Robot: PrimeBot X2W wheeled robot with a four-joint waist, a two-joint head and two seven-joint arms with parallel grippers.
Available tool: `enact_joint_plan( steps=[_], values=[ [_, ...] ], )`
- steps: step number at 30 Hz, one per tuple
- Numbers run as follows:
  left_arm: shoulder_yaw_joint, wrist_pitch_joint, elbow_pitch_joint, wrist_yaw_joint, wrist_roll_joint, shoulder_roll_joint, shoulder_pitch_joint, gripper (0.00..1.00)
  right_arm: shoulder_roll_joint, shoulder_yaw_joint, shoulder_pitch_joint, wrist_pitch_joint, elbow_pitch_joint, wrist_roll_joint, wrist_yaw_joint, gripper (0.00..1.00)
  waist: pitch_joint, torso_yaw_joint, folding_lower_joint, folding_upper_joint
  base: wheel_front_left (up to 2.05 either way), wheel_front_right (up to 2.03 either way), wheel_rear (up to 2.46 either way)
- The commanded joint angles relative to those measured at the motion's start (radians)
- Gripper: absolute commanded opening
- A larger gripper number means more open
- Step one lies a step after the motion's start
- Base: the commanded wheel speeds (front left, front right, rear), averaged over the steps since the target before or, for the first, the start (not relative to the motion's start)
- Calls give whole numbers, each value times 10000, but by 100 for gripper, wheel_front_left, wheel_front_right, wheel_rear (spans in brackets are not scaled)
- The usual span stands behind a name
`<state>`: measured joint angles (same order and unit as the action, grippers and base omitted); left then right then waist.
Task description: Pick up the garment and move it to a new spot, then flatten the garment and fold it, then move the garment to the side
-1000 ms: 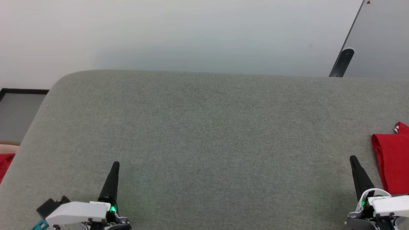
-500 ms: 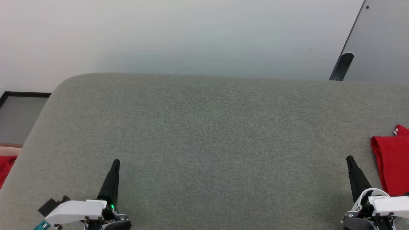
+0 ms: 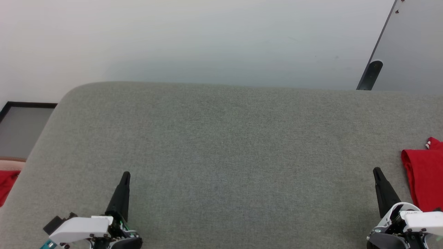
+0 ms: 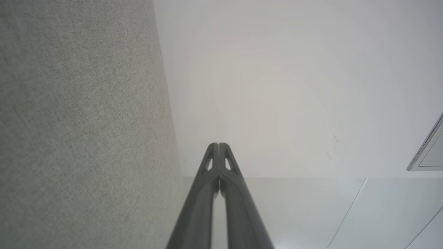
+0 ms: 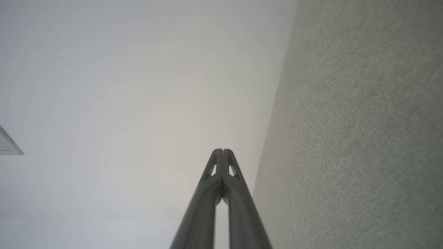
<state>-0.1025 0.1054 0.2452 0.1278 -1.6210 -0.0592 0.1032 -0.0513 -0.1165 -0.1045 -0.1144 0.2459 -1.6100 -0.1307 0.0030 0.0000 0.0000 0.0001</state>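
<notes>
Head view: garment [image 3: 424, 180] lies as a compact red bundle at the right edge of the grey surface [image 3: 221, 145], just beside the right gripper [image 3: 376, 170]; left gripper [image 3: 126, 174] sits toward the near left corner, well apart from it. Both pincers pressed together, nothing in them. Pick-up, fold and set-aside look done, with little left, though the frame cuts off much of the garment.

A: How's your light?
B: Bright and even (no glare); you get a soft bluish shadow on the pale backdrop [image 3: 214, 69] beyond the grey surface [image 3: 221, 145].
A: Sharpness?
B: Head view crisp; wrist views blur your near fingers [image 4: 238, 214].
</notes>
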Motion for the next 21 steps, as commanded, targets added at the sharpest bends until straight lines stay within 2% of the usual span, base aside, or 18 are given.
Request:
enact_joint_plan(
  steps=[1, 21],
  values=[
    [-21, 26, 18, 60, -21, 24, 91, 0, 37, 39, -62, -7, 11, -42, 0, 0, 1, 0, 0, -1, 0, 0, 0],
    [-51, 57, 19, 60, 15, 43, 94, 0, 37, 37, -54, -8, 11, -40, 0, 0, 1, 0, 0, -1, 0, 0, 0]
  ],
)
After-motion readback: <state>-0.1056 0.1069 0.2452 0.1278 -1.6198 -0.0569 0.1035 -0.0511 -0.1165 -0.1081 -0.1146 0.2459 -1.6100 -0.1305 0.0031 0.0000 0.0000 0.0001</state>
